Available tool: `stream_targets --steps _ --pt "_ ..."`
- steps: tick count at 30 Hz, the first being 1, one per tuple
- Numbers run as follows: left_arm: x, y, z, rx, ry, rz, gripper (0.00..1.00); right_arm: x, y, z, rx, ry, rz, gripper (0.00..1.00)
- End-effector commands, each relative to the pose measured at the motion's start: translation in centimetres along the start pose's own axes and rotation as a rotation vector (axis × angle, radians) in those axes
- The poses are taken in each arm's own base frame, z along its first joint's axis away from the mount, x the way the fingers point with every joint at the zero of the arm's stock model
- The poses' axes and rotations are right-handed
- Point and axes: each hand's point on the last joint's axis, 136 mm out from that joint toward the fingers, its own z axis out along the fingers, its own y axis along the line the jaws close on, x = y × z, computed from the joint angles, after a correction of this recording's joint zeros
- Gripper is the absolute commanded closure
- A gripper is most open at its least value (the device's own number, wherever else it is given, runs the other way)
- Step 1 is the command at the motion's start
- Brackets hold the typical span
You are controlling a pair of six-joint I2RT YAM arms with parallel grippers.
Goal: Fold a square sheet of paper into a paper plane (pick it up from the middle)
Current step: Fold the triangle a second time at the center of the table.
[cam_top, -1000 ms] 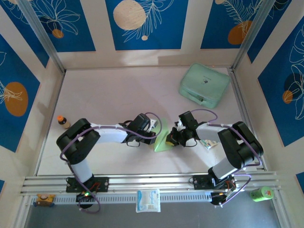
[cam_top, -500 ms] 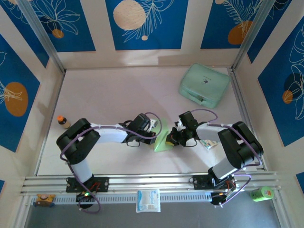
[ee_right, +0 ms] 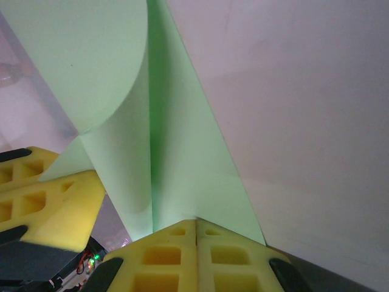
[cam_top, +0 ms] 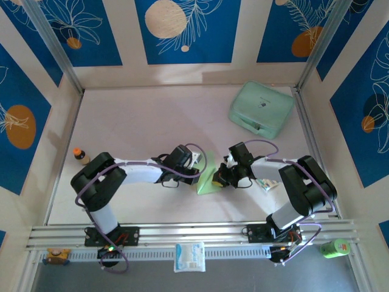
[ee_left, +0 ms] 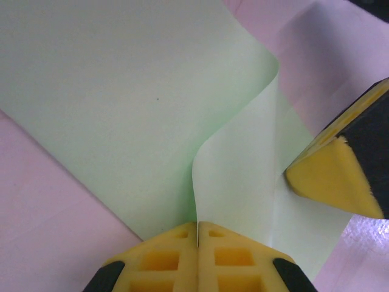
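Almost nothing has moved since a second ago: the left arm [cam_top: 137, 171] has shifted its elbow a touch toward the left edge of the surface [cam_top: 140, 115], while the right arm [cam_top: 273, 165] and the paper lie as they did.

The square sheet of paper [cam_top: 208, 180], light green and partly folded, sits in the near half of the surface, a little right of centre, between the two wrists. Both arms reach inward and meet at it.

The left jaws are closed on the paper. In the left wrist view their yellow pads [ee_left: 158, 261] press together with an edge of the sheet [ee_left: 121, 91] pinched in the seam, and from that pinch one flap curls upward. The other arm's yellow pad [ee_left: 331, 179] rests on the paper at the right.

The right jaws are likewise closed on the sheet [ee_right: 182, 152]. Their pads [ee_right: 164, 261] meet at the foot of a sharp crease, with a rounded flap rising to the left of it, and the left arm's pads [ee_right: 48, 201] touch the paper's corner beside them.

A mint-green case [cam_top: 261, 109] lies near the far right corner, well apart from the paper. A small bottle with an orange cap [cam_top: 79, 156] stands by the left edge. A white-and-blue packet [cam_top: 189, 256] lies in front of the near edge, between the arm bases.
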Motion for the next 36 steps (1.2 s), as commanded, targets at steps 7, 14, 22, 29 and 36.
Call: stream_targets --steps 7,14,22,29,36 --pt "-0.2 0.2 0.1 0.004 0.008 0.002 0.96 0.5 -2.1 0.1 0.080 0.016 0.038 1.00" --pt "0.1 0.5 0.5 -0.004 0.028 0.002 0.96 0.5 -2.1 0.1 0.081 0.017 0.041 1.00" --pt "0.6 0.8 0.7 -0.013 0.044 -0.001 0.97 0.5 -2.1 0.1 0.076 0.018 0.039 1.00" --pt "0.8 0.7 0.6 -0.009 0.050 -0.004 0.97 -0.1 -0.3 -0.6 0.008 -0.012 -0.002 0.99" --pt "0.7 0.7 0.7 -0.006 0.052 -0.008 0.98 -0.9 4.3 -2.6 -0.145 -0.071 -0.103 0.99"
